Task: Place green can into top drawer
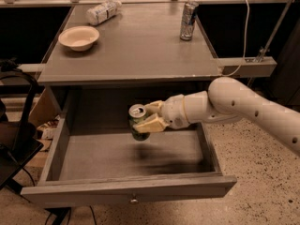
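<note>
The broad grey wooden table (140,55) stood with its wide, shallow grey top drawer (56,149) pulled fully open beneath it, the flat front panel nearest the camera. The robot's white, rounded arm (243,102) reached in from the right, under the table's edge and over the drawer's cavity. At its end, the cream-coloured two-finger gripper (145,117) was clamped sideways on the short green can with a silver pull-tab top (137,110). The can was roughly upright, over the back middle of the drawer and clear of both side walls. A dark shadow on the drawer floor below suggested the can hung above it rather than resting there, though the gap was hard to judge from this angle. The step in hand appeared to be the lowering. Done well, it would call for a straight descent that kept the can vertical until its base met the floor, and only then a parting of the fingers. A sideways withdrawal to the right would avoid tipping the can. The small round metal knob (134,200) on the front panel needed no attention.
</note>
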Available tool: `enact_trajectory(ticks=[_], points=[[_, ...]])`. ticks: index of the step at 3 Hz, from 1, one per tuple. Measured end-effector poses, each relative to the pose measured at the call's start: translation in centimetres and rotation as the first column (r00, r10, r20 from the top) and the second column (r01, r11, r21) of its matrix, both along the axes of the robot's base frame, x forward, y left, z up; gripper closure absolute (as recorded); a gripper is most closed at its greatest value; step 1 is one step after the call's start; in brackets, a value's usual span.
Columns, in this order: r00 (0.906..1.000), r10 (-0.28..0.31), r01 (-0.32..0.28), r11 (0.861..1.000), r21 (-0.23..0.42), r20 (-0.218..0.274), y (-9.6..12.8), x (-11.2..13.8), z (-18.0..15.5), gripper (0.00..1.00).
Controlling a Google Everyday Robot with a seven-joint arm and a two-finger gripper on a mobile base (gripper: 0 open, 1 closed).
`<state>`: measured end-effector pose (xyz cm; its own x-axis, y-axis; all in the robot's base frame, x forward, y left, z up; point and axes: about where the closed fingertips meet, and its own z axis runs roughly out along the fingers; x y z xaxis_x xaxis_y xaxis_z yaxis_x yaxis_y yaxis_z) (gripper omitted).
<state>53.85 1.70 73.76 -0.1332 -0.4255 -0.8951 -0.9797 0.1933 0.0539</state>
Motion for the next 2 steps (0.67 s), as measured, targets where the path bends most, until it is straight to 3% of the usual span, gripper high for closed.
enact_trajectory(ticks=[1, 2], points=[[0.9992, 0.029, -0.027, 0.998, 0.058, -0.026, 1.3, 0.3, -2.3, 1.00], [0.9991, 0.015, -0.011, 0.995, 0.099, -0.039, 1.8, 0.6, -3.7, 1.00]])
